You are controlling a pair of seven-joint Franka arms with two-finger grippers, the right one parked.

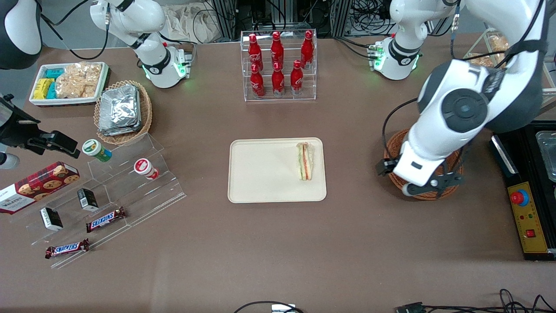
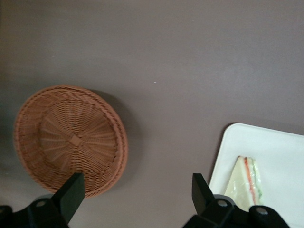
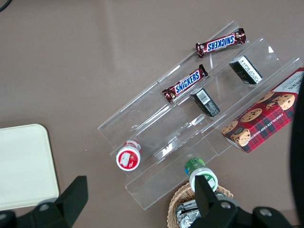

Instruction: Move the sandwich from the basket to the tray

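Sandwich (image 1: 304, 161) is being seen in the front view lying on the tray (image 1: 260, 174), close to the rim at the working arm's end, with open tray surface beside it. The gripper (image 1: 428, 184) is being held over the basket (image 1: 393, 150), which is largely hidden by the arm; bare table is lying between basket and tray.

In the left wrist view, the fingers (image 2: 71, 192) are being held wide apart with nothing between them. The basket (image 2: 71, 137) is showing empty. The sandwich (image 2: 247, 178) is judged light, soft and easily crushed, its wrap slippery; it is best gripped gently across the flat bread faces.
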